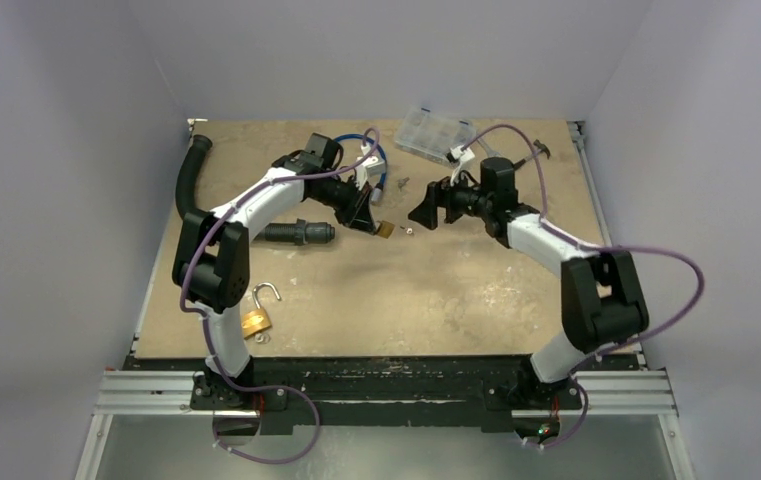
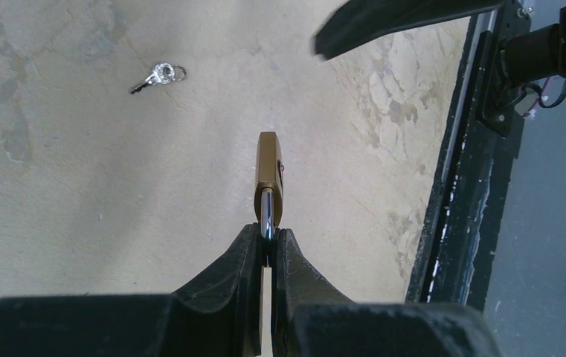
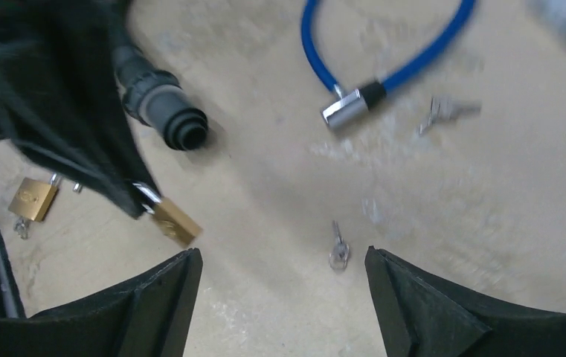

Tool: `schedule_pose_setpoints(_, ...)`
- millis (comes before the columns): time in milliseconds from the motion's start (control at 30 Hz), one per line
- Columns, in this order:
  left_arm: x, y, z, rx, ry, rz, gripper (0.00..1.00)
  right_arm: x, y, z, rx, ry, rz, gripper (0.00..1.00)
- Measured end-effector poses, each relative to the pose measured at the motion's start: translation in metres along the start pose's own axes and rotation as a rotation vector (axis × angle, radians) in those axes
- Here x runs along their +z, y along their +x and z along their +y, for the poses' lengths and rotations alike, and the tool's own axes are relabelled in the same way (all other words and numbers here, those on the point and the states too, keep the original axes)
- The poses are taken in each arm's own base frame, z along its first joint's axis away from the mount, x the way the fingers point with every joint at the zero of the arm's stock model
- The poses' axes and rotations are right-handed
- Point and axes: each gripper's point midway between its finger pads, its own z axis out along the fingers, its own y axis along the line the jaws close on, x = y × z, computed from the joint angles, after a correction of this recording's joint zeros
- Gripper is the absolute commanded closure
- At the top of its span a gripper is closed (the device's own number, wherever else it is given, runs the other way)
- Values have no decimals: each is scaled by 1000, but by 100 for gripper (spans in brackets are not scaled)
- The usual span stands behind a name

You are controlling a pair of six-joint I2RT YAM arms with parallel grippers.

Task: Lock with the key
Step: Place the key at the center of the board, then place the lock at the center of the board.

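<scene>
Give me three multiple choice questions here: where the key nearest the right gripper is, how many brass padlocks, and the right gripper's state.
1. The key nearest the right gripper is: A on the table, B in a lock, C on the box.
2. Brass padlocks: A one, B two, C three.
3. Right gripper: A shut, B open, C gripping the key.
Answers: 1 A, it lies on bare tabletop; 2 B, one padlock in the left gripper, a second padlock by the left arm's base; 3 B, fingers wide apart.
</scene>
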Motion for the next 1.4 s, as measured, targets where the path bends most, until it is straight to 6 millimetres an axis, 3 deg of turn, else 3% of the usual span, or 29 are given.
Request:
schedule_pose_setpoints(133,0,1,-6,-42,24,-1,100,-31,-42,30,-236,-30,-110,1)
schedule_pose_setpoints(233,1,3,-11,-86,44,1,100,-44,-52,45,-349,-56,-131,2)
schedule_pose_setpoints(400,1,4,-23,-158,91,2,100,-41,-25,70,-470,-110,-26,3)
schedule_pose_setpoints(500,-1,6,-30,-197,123,8,100,-35,-7,95,-552,-143,45,6)
schedule_pose_setpoints(667,-2,6,-41,-249,169,10,100,-32,-2,130,-682,-152,87,12)
schedule_pose_setpoints(900,-2,6,-47,-284,201,9,100,-23,-5,136,-774,-55,128,13)
schedule_pose_setpoints(1133,-3,5,-51,-294,222,5,100,-13,15,123,-805,12,217,14)
schedule_pose_setpoints(1400,-3,6,-52,-305,231,5,100,-12,12,111,-822,74,225,16)
